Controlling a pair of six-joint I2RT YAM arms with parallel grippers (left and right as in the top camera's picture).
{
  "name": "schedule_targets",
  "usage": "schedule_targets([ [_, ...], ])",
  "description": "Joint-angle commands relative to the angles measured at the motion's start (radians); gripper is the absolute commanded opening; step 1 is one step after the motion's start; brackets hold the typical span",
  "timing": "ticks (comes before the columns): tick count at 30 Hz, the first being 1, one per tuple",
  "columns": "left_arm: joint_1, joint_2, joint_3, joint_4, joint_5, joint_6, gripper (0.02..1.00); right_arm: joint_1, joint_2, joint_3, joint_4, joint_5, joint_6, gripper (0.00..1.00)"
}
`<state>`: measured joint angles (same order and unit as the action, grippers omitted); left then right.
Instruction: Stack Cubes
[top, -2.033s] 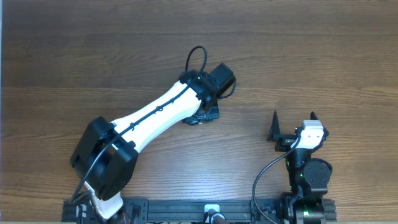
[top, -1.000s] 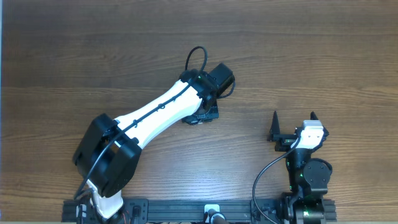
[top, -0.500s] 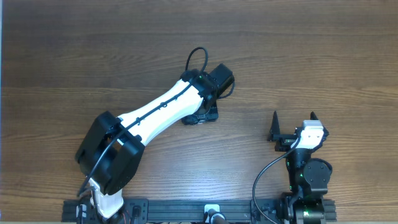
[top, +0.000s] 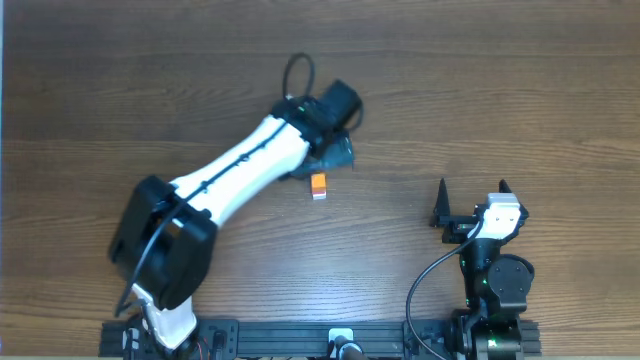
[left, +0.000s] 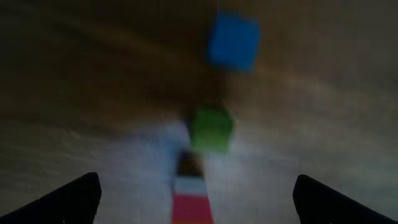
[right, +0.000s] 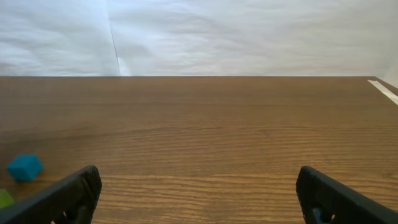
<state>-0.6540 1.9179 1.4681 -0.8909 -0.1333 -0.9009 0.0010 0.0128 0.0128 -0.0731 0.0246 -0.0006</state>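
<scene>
A small stack of cubes (top: 318, 186), orange and white as seen from above, stands on the table near the middle. My left gripper (top: 338, 150) hangs just beyond it, lifted and open, holding nothing. In the left wrist view the blurred stack (left: 191, 198) sits between the spread fingers (left: 68, 200), with a green cube (left: 211, 127) and a blue cube (left: 233, 42) farther off. My right gripper (top: 471, 188) rests open near its base at the right. Its wrist view catches the blue cube (right: 25, 166) and a corner of the green cube (right: 3, 198).
The brown wooden table (top: 500, 90) has bare room all around the stack, and a white wall (right: 249, 37) stands behind the far edge. The left arm's white link (top: 240, 170) slants across the middle left.
The left gripper, which sat low over the spot, has lifted and drawn back up-left, uncovering the orange and white stack. The right arm has not moved.
</scene>
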Motion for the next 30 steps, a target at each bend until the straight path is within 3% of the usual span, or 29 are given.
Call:
schedule_targets([
  [1, 0.125, -0.159, 0.005, 0.061, -0.173, 0.042, 0.993, 0.006, -0.008, -0.008, 0.001, -0.005, -0.005, 0.993],
  [14, 0.267, -0.655, 0.000, 0.174, -0.237, 0.430, 0.996, 0.006, -0.008, -0.008, 0.001, -0.005, -0.005, 0.993],
  [19, 0.384, -0.821, -0.108, 0.238, -0.109, 0.533, 0.993, 0.006, -0.008, -0.008, 0.001, -0.005, -0.005, 0.993],
  [22, 0.484, -0.989, -0.278, 0.358, 0.007, 0.587, 0.996, 0.006, -0.008, -0.008, 0.001, -0.005, -0.005, 0.993],
  [25, 0.539, -1.209, -0.498, 0.470, 0.058, 0.642, 0.996, 0.006, -0.008, -0.008, 0.001, -0.005, -0.005, 0.991],
  [30, 0.612, -1.443, -0.721, 0.496, 0.172, 0.743, 0.996, 0.006, -0.008, -0.008, 0.001, -0.005, -0.005, 0.993],
])
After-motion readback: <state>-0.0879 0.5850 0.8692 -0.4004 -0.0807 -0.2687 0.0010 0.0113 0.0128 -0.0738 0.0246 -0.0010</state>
